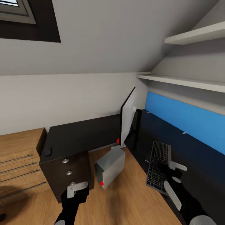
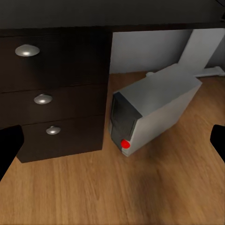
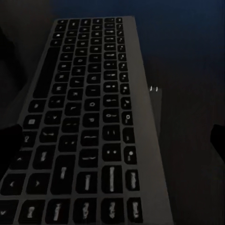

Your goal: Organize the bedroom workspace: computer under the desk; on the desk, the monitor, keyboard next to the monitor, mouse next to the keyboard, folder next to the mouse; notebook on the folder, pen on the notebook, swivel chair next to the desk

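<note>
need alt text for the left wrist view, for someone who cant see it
A light grey boxy computer tower with a darker front panel and a red dot lies angled on the wooden floor, beside the glossy black desk's three drawers with round silver knobs. A white desk leg stands behind it, and dark gripper fingertips show at both side edges.

No brand, label or number can be read anywhere. The keyboard (image 3: 86, 126), lying directly under the right gripper (image 1: 175, 175) on the desk (image 1: 187, 147), carries pale legends on its black keys, but in the right wrist view many are smeared and only some can be made out as letters. The computer (image 2: 152, 110), ahead of the left gripper (image 1: 77, 189), bears only a plain red dot low on its front panel, with no writing on it.
</note>
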